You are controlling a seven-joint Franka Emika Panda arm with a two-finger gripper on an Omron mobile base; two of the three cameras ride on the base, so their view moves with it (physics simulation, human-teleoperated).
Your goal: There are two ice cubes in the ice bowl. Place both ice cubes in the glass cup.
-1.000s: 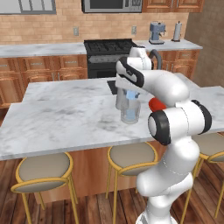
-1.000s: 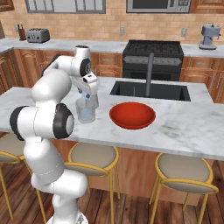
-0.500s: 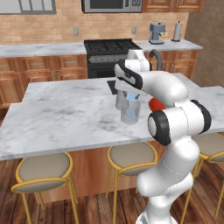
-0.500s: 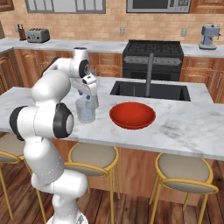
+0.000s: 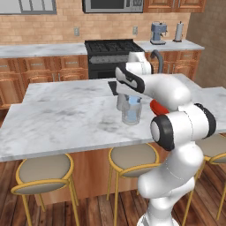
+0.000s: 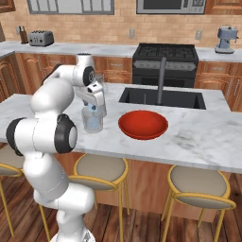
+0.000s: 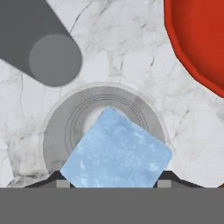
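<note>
My gripper (image 5: 131,97) (image 6: 93,105) hangs straight down over the mouth of the glass cup (image 5: 131,114) (image 6: 92,122), which stands on the marble island. Between the fingertips of the gripper (image 7: 113,183) sits a pale blue ice cube (image 7: 116,151), turned cornerwise and reaching from one fingertip to the other. Below it lies the round base of the glass cup (image 7: 54,131). The red ice bowl (image 6: 142,125) (image 5: 155,107) (image 7: 197,43) rests just to the cup's right, and no cube shows inside it. Whether a cube lies under the held one I cannot see.
A taller grey capped cylinder (image 7: 43,48) stands close behind the cup. The sink (image 6: 163,98) with its dark faucet (image 6: 161,78) is set into the island beyond the bowl. Stools (image 6: 101,169) line the island's near edge.
</note>
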